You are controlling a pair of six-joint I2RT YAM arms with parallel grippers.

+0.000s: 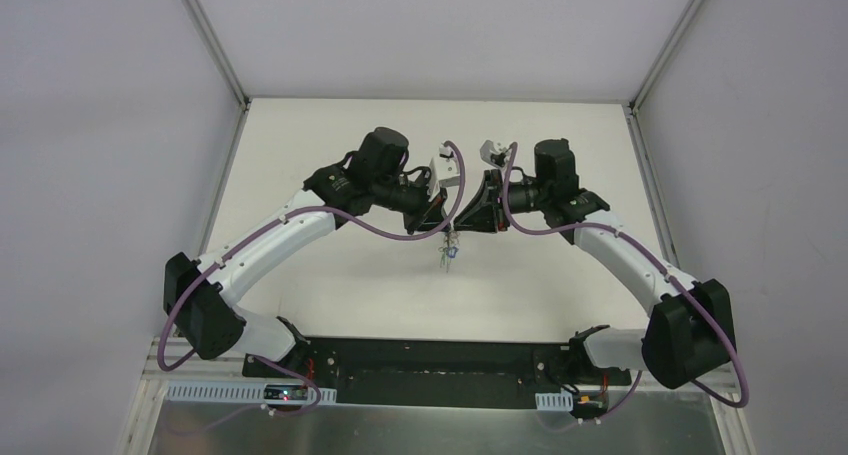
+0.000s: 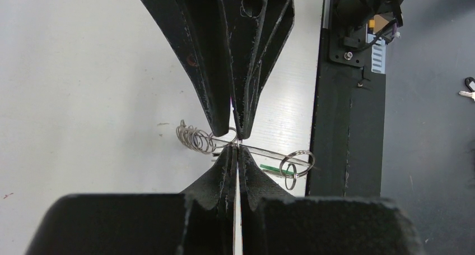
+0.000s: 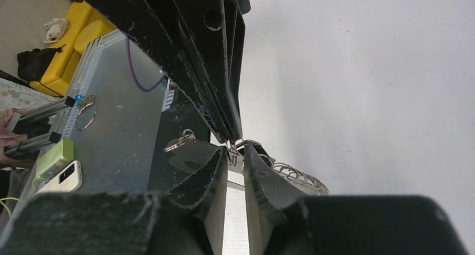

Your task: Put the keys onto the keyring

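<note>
We see the left gripper (image 2: 238, 154) with its jaws closed on the keyring (image 2: 193, 137), tip to tip with the right gripper (image 3: 236, 152), whose jaws stand slightly apart; whether they grip we cannot tell. In the left wrist view, its ring chain lies at 9 o'clock and a green-headed key (image 2: 273, 168) at 4 o'clock, above the desk (image 2: 84, 98).

keyring (image 2: 193, 137): middle hidden betw. left gripper (image 2: 236, 153) tips
green key (image 2: 271, 167): partly hidden, right of tips
keys (image 1: 447, 255): too small fr. above
</note>
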